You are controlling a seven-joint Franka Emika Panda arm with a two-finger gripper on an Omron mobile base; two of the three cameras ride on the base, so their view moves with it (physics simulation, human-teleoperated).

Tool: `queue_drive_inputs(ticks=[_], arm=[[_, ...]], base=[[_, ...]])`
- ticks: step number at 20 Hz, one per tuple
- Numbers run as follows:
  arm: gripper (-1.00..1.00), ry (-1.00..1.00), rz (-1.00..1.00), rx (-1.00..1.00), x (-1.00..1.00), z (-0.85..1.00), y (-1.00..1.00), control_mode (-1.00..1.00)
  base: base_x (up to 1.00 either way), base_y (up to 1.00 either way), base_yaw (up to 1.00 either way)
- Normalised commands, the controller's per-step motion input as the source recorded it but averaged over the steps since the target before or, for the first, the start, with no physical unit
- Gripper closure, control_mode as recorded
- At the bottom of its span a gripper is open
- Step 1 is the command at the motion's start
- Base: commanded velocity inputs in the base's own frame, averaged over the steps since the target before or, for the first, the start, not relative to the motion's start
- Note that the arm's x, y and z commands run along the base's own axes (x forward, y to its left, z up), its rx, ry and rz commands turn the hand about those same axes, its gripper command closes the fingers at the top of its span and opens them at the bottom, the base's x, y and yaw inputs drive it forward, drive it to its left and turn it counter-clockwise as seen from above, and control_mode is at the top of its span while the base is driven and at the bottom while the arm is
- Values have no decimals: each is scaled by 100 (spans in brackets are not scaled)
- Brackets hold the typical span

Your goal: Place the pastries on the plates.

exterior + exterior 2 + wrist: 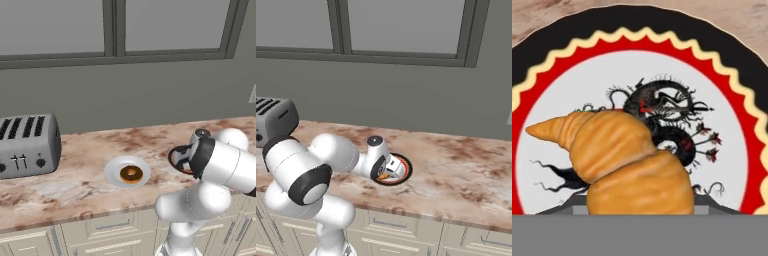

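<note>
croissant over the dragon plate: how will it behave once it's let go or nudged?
The golden-orange crescent croissant looks small and puffy, so probably light. Its rounded, ridged belly may let it rock or roll a little on the smooth white centre of the black-and-red rimmed plate. Its tapered tip looks thin, so likely fragile if pinched.

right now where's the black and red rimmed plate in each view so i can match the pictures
Left base view: the black-and-red plate peeks out at centre right, mostly hidden behind the arm, right of the white plate with the donut.
Right base view: just below centre, on the counter, partly behind the wrist.
Hand view: close up, under the croissant.
Shared landmark: the plate's own red-and-black rim.
</note>
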Motion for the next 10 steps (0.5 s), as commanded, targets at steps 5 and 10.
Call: queue_drive_inputs(ticks=[5, 10], arm=[[100, 0, 0, 0, 4, -6, 0, -100], [-100, 0, 0, 0, 0, 0, -1, -100]], base=[[0, 0, 0], [0, 0, 0]])
